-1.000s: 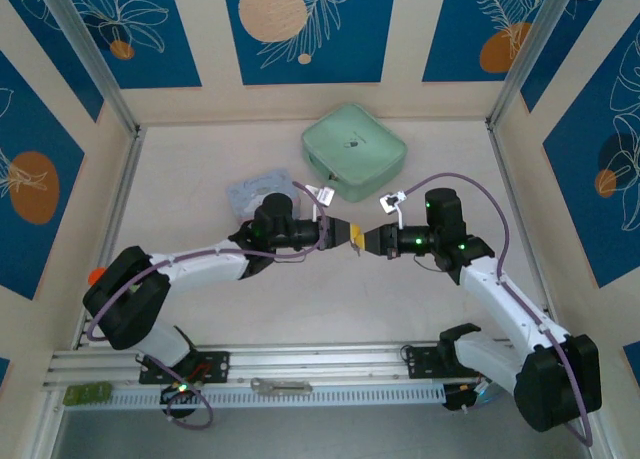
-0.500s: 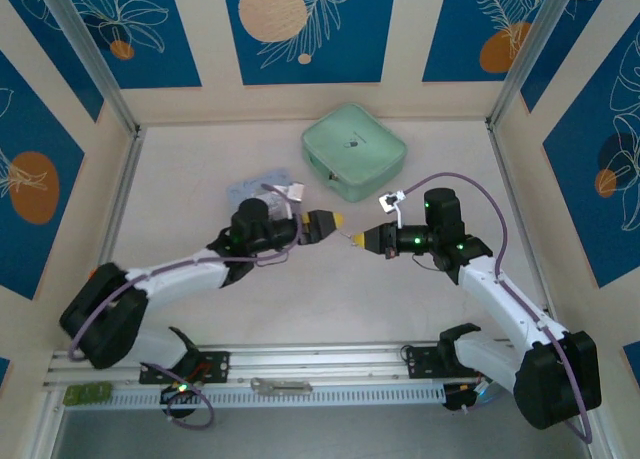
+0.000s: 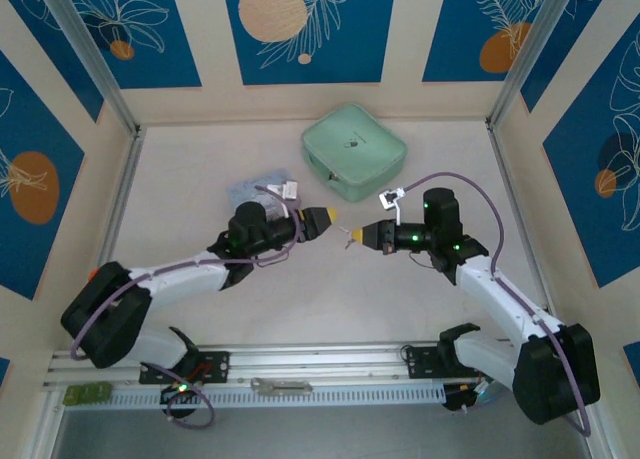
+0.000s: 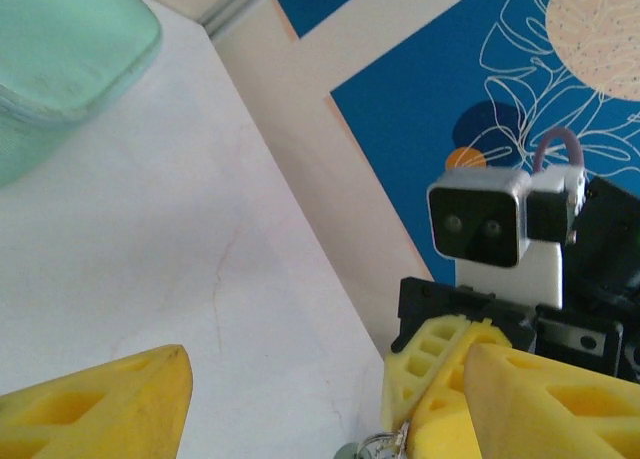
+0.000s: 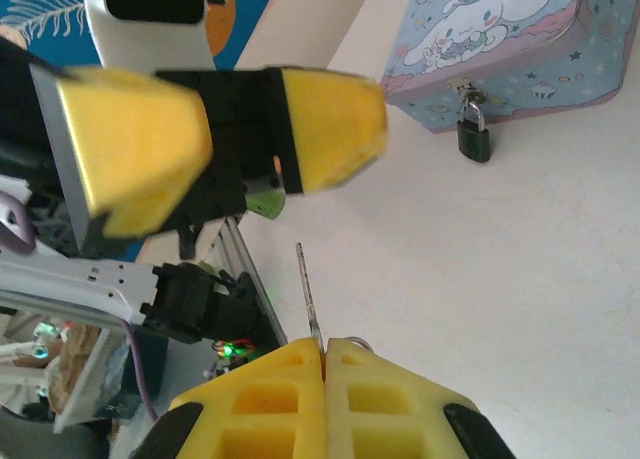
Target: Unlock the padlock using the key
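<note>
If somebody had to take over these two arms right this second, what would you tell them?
The left gripper is open and holds nothing, facing the right one above the table.
The right gripper has its fingers shut on the key, blade pointing forward.
The padlock hangs from the clasp of the cartoon tin; its shackle looks closed.
Done: key is in hand.
Left: bring the key to the padlock, insert it, turn, and open the shackle.

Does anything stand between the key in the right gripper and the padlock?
Yes, the open left gripper hangs just ahead of the key, toward the tin box. The padlock shows beside its finger, so the way is probably tight.
</note>
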